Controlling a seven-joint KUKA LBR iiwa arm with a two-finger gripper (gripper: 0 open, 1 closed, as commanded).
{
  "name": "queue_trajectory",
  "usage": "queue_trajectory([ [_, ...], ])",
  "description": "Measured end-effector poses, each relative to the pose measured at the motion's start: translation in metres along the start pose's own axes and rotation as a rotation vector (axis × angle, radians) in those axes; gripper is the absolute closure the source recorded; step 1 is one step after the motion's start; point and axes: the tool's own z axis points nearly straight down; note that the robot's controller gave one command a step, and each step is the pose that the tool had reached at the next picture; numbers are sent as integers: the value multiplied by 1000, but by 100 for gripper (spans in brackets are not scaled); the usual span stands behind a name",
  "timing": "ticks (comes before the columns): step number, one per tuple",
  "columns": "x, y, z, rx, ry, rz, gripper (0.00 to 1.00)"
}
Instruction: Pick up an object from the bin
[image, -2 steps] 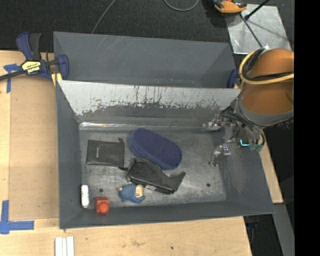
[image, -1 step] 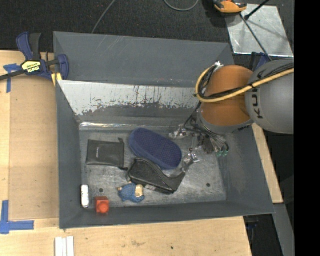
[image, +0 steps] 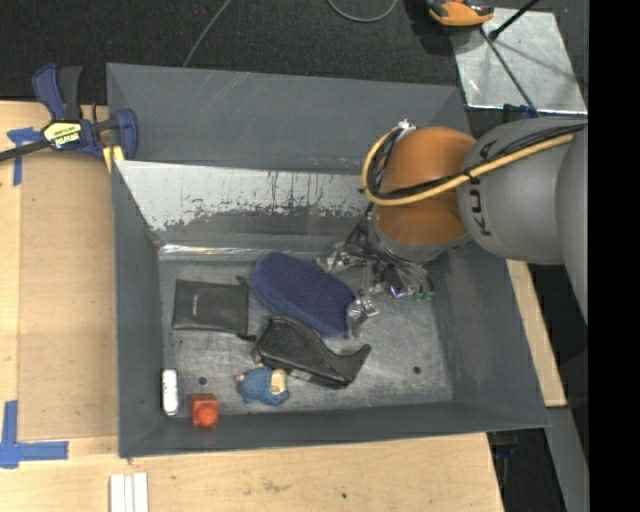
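Observation:
My gripper (image: 362, 308) hangs under the orange wrist cover in the right half of the bin, its metal tip just off the right end of a dark blue oval pad (image: 300, 292). The pad lies tilted in the bin's middle. Below it rests a black curved handle-like piece (image: 305, 354). Nothing shows between the fingers.
A flat black wallet-like square (image: 208, 305) lies at the left. Near the front wall sit a small blue soft figure (image: 263, 386), a red cube (image: 205, 412) and a white cylinder (image: 169, 391). Bare floor lies at the bin's front right.

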Motion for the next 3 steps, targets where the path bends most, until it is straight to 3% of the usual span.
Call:
queue_trajectory([
  [1,-3,0,-3,1,-16,0,100],
  [2,12,3,-179,-1,-8,-190,100],
  [3,56,19,-176,-5,2,-385,100],
])
